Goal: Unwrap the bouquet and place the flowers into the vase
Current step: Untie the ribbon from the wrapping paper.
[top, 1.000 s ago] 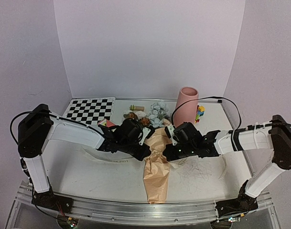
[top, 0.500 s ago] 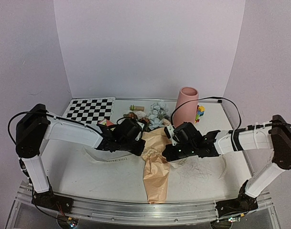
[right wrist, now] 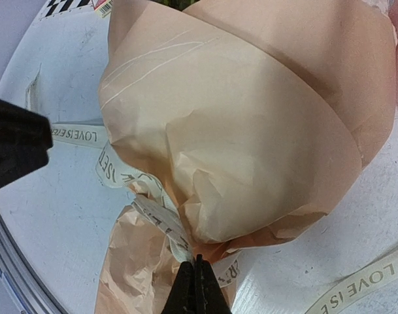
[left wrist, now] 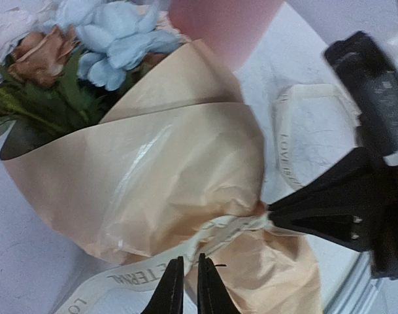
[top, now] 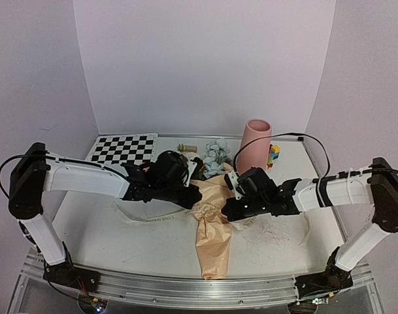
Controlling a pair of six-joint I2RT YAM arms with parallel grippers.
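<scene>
Peach kraft-paper bouquet (top: pixel 214 222) lies on the white tabletop (top: pixel 120 245), long axis 6 to 12 o'clock, pale-blue and rust flowers (top: pixel 215 156) at 12. Right claw (right wrist: pixel 197 275) pinches the cream printed ribbon (right wrist: pixel 153 214) at its knot from 3 o'clock. Left claw (left wrist: pixel 189 281), all but closed and seemingly empty, hovers at 9. Tall pink vase (top: pixel 256 140) stands clear at 1.

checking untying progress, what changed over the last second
The left pincer shifted away from the near edge, toward the flowers, its elbow swinging outward; its jaws look slightly open and empty. The right pincer stayed closed at the bouquet's waist; vase and flowers did not move.
</scene>
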